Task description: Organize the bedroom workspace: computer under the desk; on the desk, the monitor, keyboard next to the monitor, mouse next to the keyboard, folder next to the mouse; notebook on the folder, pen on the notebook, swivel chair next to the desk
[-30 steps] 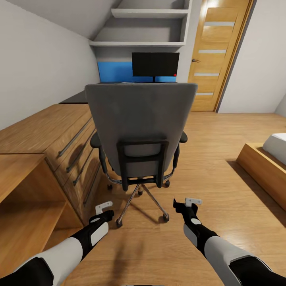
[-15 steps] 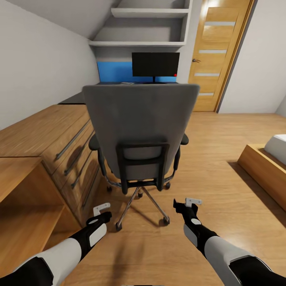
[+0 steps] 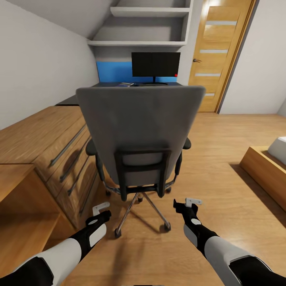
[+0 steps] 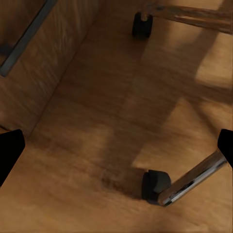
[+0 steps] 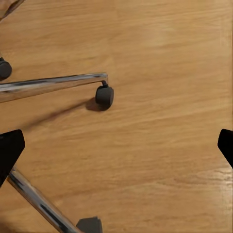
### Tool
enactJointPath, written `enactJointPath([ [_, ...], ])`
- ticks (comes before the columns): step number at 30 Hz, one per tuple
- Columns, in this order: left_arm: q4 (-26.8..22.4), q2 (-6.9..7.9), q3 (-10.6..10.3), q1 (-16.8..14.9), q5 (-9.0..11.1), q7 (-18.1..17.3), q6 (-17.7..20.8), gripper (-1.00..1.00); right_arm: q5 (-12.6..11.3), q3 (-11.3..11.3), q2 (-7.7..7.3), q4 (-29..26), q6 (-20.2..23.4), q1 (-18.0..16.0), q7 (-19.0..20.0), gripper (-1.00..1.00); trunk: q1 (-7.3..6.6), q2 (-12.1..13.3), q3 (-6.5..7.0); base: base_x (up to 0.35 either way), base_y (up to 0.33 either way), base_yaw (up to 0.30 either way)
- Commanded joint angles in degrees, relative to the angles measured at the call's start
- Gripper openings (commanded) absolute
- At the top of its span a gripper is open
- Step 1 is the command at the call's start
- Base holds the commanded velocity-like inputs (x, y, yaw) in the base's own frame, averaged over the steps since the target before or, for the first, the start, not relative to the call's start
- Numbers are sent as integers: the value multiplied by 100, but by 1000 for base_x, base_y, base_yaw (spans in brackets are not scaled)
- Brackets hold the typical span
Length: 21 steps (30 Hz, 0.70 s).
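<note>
The grey swivel chair (image 3: 139, 127) stands with its tall back to me, on a chrome wheeled base (image 3: 153, 206). Beyond it the black monitor (image 3: 155, 64) stands on the dark desk (image 3: 75, 99). A small pale item (image 3: 127, 84) lies on the desk; I cannot tell what it is. The chair back hides the seat, so the folder is hidden. Computer, keyboard, mouse, notebook and pen are out of view. My left gripper (image 3: 102, 211) and right gripper (image 3: 185, 203) hang open and empty, low over the floor behind the chair's casters (image 4: 155, 187) (image 5: 104, 95).
A wooden chest with long bar handles (image 3: 47, 139) runs along the left wall, close to the chair. At the right sits a low wooden bed frame (image 3: 264, 171). A wooden door (image 3: 218, 55) is at the back right, with grey shelves (image 3: 147, 28) above the desk.
The whole view has advanced toward the chair, which now looks larger and nearer. Both arms keep the same pose, grippers still open.
</note>
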Motion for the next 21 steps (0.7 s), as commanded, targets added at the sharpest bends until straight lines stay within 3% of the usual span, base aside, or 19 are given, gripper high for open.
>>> enactJointPath([
  [1,-2,2,-49,-4,61,26,-31,100,-45,50,-1,4,-18,-4,-28,100,1,-2,-5,231,0,0],
  [8,-1,2,-49,-4,61,26,-39,100,-45,52,-1,5,-18,-4,-28,100,1,-2,-5,164,0,0],
  [16,-1,8,-38,-4,31,26,-98,100,-45,52,-1,9,-120,-4,-28,100,1,-2,-5,25,0,0],
  [21,-222,95,-20,-19,22,75,-209,100,-45,48,-1,13,-362,-1,-28,100,1,-2,-5,2,0,0],
])
